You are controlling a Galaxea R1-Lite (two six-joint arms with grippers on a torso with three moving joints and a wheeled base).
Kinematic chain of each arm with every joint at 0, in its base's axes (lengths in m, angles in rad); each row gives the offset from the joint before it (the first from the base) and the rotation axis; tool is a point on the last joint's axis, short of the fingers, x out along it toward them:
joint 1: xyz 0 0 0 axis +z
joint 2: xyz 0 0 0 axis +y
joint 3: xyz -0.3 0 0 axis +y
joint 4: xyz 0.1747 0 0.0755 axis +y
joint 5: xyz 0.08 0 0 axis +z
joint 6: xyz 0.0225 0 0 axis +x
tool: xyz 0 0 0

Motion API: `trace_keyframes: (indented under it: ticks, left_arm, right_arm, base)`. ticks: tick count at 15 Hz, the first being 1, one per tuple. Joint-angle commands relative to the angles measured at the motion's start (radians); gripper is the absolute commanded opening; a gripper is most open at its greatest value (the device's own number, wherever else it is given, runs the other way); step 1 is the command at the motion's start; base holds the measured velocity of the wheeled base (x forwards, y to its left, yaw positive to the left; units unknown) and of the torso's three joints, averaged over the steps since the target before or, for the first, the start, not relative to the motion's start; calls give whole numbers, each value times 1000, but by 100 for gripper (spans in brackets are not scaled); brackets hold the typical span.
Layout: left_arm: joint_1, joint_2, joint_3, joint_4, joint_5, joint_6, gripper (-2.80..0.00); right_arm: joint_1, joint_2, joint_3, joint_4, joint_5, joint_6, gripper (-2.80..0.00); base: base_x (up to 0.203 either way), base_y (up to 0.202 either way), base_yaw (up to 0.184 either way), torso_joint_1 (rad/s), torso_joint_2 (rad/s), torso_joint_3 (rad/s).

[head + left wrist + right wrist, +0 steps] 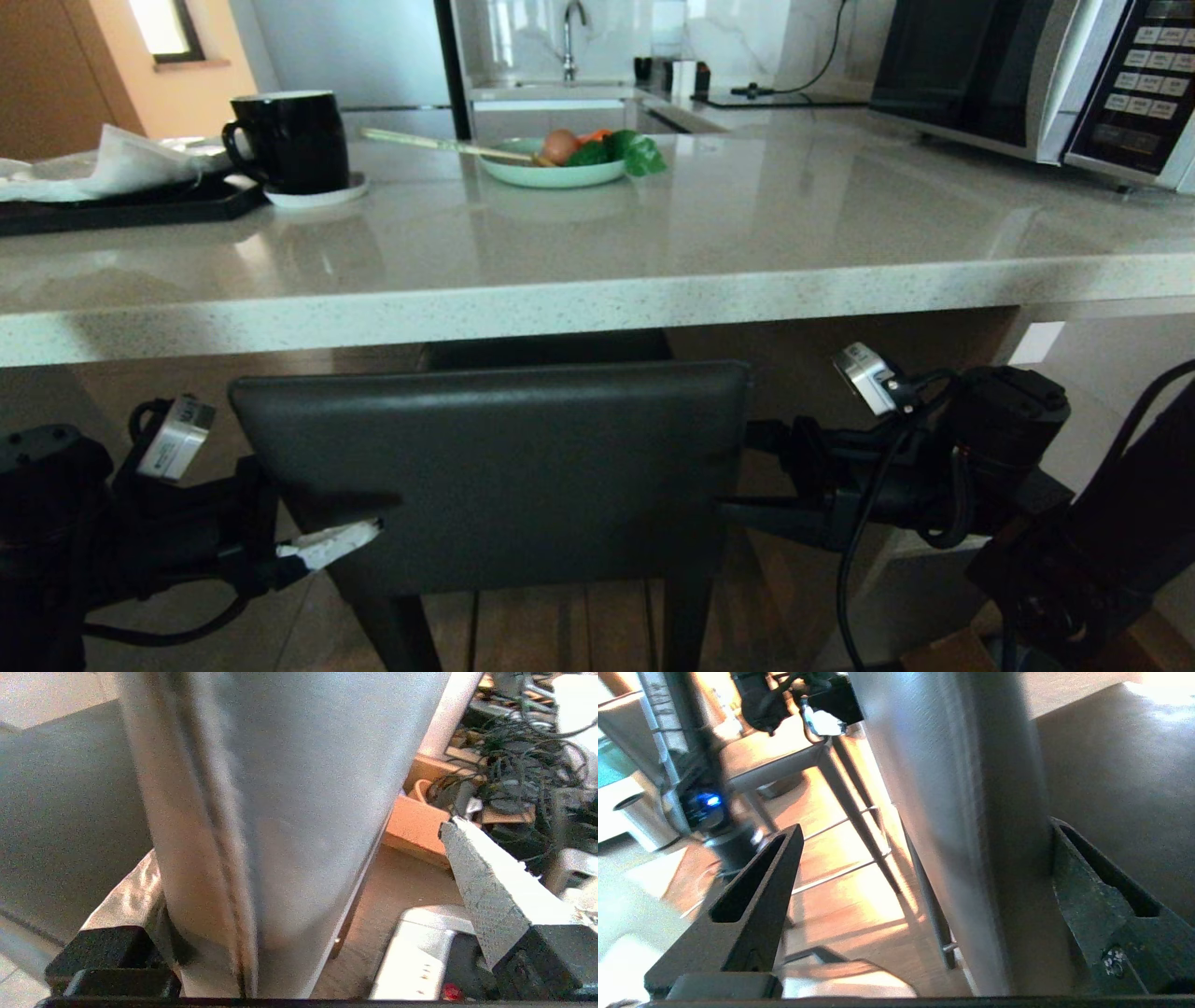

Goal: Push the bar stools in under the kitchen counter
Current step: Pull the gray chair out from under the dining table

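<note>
Bar stool w/ dark grey leather-like backrest sits right in front of you, its top just under the pale speckled stone kitchen counter. Your left gripper & right gripper are both wide open, one around each backrest edge.

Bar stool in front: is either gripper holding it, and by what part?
No clamped hold: the left gripper and right gripper, both open, straddle the backrest's side edges.
</note>
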Motion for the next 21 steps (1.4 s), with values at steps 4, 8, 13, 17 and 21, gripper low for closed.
trace_keyframes:
  ticks: [4,8,13,17,21]
  left_arm:
    - [-5,5,2,-6,8,-2,0]
    - [-6,2,2,-6,23,-1,0]
    - [-8,-4,5,-6,23,-1,0]
    - [-8,-7,7,-6,23,-1,0]
    - [-8,-10,24,-6,23,2,0]
  right_arm:
    - [18,0,15,-7,10,-3,0]
    - [28,0,19,-7,-8,-6,0]
    - [30,0,22,-7,-10,-6,0]
    - [31,-3,38,-7,-10,-11,0]
    - [36,-8,61,-7,-10,-22,0]
  base:
    - [-189,0,-1,0,2,1]
    - [-193,0,-2,3,3,0]
    - [-194,0,-3,1,3,1]
    - [-193,0,-2,3,-1,4]
    - [-193,0,-1,1,1,1]
